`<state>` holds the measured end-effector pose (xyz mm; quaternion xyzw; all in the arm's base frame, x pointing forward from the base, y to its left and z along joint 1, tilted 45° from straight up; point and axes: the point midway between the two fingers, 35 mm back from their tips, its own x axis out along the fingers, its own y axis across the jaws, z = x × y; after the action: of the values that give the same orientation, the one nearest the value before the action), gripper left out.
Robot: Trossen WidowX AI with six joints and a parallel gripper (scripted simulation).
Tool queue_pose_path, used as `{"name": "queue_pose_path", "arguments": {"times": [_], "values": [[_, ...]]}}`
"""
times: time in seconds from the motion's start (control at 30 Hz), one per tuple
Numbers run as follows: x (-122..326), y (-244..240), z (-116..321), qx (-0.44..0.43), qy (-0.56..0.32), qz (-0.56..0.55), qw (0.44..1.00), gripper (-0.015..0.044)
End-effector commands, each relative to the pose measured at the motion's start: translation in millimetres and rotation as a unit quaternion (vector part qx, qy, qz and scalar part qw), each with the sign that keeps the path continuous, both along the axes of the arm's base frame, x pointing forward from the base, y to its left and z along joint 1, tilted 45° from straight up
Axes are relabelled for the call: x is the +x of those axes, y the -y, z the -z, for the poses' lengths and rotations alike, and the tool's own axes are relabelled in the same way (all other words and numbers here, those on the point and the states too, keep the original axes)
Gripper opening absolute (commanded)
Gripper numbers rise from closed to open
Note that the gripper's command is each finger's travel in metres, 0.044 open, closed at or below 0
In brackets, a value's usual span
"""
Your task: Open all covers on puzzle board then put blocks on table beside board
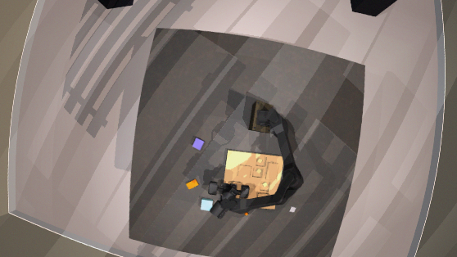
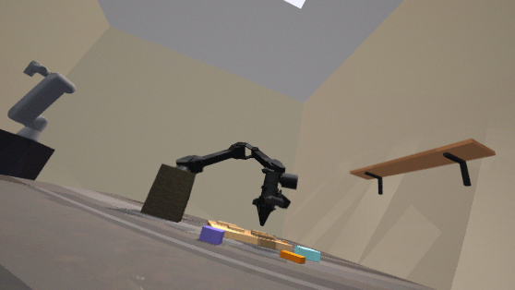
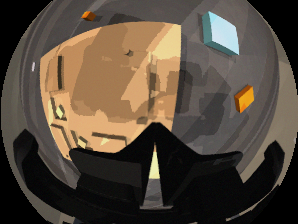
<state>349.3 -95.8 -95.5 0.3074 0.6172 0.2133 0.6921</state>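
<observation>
"What's on the wall (image 2: pixel 392 106)?"
"A brown shelf (image 2: pixel 422 158), tilted in the view, with two black brackets (image 2: pixel 464 173) under it."
"Anything above the shelf?"
"The grey ceiling (image 2: pixel 208 42), up and to the left of it, and a white panel (image 2: pixel 295 3) cut off by the picture's edge."
"And well apart from the shelf, far left?"
"A grey arm (image 2: pixel 42 97) on a dark box (image 2: pixel 23 156)."

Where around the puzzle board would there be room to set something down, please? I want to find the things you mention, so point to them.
In the top view, there is a patch between the purple block (image 1: pixel 198 143) (image 2: pixel 211 235) and the board's (image 1: pixel 236 160) (image 3: pixel 100 85) near side edge, and another beyond the board toward the small white cube (image 1: pixel 292 209). It is crowded around the cyan block (image 1: pixel 206 205) (image 2: pixel 307 253) (image 3: pixel 222 33), beside the hand (image 1: pixel 213 188) (image 2: pixel 262 224) (image 3: pixel 156 125).
</observation>
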Motion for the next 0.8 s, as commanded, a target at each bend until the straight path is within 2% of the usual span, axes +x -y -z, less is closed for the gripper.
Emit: {"name": "queue_pose_path", "arguments": {"times": [0.0, 0.77], "values": [[-0.1, -4.2, 3.3, 0.004, -0.002, 0.002, 1.0, 0.0], [2.5, -19.8, 19.4, 0.004, -0.002, 0.002, 1.0, 0.0]]}}
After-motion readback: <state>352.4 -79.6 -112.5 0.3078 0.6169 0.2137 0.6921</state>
